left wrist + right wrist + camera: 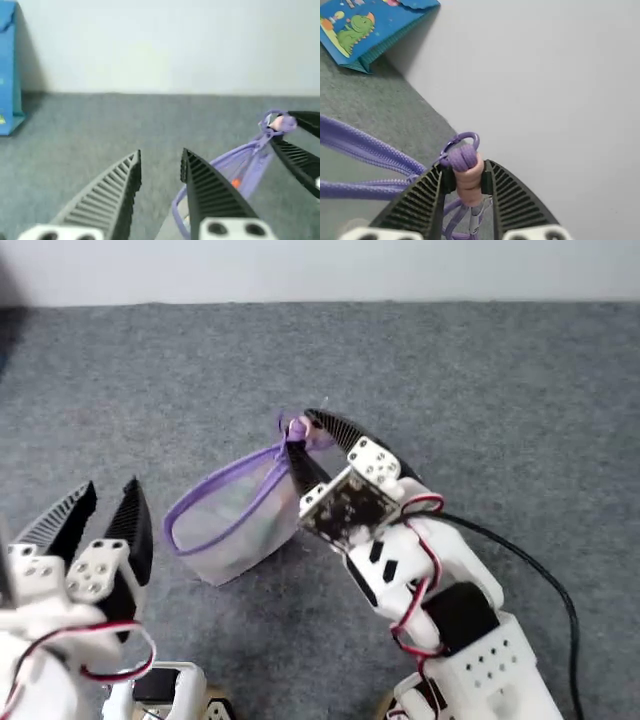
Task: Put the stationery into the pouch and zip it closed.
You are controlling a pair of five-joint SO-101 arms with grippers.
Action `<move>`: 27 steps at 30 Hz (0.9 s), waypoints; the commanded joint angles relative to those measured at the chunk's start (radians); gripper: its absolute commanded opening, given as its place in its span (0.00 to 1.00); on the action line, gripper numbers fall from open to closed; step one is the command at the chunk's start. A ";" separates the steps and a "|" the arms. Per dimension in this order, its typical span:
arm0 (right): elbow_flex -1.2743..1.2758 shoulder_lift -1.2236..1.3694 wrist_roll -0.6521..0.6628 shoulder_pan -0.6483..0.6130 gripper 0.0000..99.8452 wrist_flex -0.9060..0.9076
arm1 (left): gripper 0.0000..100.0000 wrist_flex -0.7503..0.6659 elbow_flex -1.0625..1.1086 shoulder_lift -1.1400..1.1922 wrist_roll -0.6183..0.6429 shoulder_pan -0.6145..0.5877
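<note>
The translucent pouch (232,525) with purple zip trim hangs in the air above mid-table, its mouth gaping open. At its far end my right gripper (298,432) is shut on the zipper pull (296,427), a purple and pink charm (466,172) pinched between the right gripper's (464,167) black fingers. Something orange (235,183) shows through the pouch (242,162) wall. My left gripper (110,488) hovers open with nothing in it at the near left, a short way from the pouch's open end. From the left wrist, the left gripper (161,152) points toward the wall, with the zipper pull (279,121) off to one side.
Grey carpet covers the table (480,380) up to a white wall. A blue paper bag with a dinosaur print (365,25) stands against that wall, and its edge (7,65) shows from the left wrist. A black cable (545,570) trails beside the right arm.
</note>
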 commanded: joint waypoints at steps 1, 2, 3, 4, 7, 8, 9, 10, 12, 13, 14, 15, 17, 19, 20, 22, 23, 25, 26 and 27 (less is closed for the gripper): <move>-0.114 0.051 0.006 0.031 0.01 -0.045 | 0.13 0.021 -0.054 0.002 -0.005 0.063; -0.137 0.074 0.005 0.031 0.01 -0.045 | 0.13 0.021 -0.050 0.002 -0.003 0.112; -0.157 0.097 0.005 0.031 0.01 -0.045 | 0.13 0.021 -0.039 0.000 -0.003 0.166; -0.175 0.122 0.005 0.031 0.01 -0.047 | 0.13 0.021 -0.025 0.000 -0.002 0.222; -0.210 0.188 0.005 0.031 0.01 -0.064 | 0.13 0.020 0.041 0.000 -0.002 0.356; -0.215 0.202 0.005 0.031 0.01 -0.068 | 0.13 0.020 0.071 0.000 -0.002 0.374; -0.218 0.214 0.005 0.031 0.01 -0.073 | 0.13 0.020 0.102 0.000 -0.002 0.379; -0.221 0.222 0.003 0.031 0.01 -0.079 | 0.13 0.020 0.131 -0.003 -0.002 0.379; -0.221 0.226 0.003 0.031 0.01 -0.077 | 0.13 0.018 0.206 -0.025 -0.009 0.381; -0.221 0.226 0.003 0.031 0.01 -0.071 | 0.13 0.018 0.252 -0.037 -0.011 0.382; -0.221 0.225 0.003 0.033 0.01 -0.070 | 0.13 0.018 0.303 -0.049 -0.014 0.382; -0.221 0.223 0.003 0.035 0.01 -0.068 | 0.13 0.018 0.357 -0.063 -0.031 0.381; -0.229 0.223 0.003 0.058 0.01 -0.068 | 0.13 0.011 0.452 -0.092 -0.071 0.379; -0.250 0.223 0.005 0.070 0.01 -0.067 | 0.13 -0.025 0.542 -0.121 -0.097 0.371; -0.262 0.223 0.005 0.070 0.01 -0.064 | 0.13 -0.052 0.584 -0.138 -0.104 0.351; -0.302 0.214 0.005 0.068 0.01 -0.004 | 0.13 -0.146 0.670 -0.166 -0.117 0.295; -0.322 0.205 0.005 0.062 0.01 0.051 | 0.13 -0.206 0.713 -0.173 -0.118 0.256; -0.341 0.183 0.002 0.061 0.01 0.159 | 0.13 -0.333 0.789 -0.181 -0.118 0.163; -0.342 0.166 0.002 0.058 0.01 0.206 | 0.13 -0.402 0.822 -0.180 -0.117 0.123; -0.341 0.143 0.000 0.058 0.01 0.249 | 0.13 -0.471 0.852 -0.180 -0.115 0.089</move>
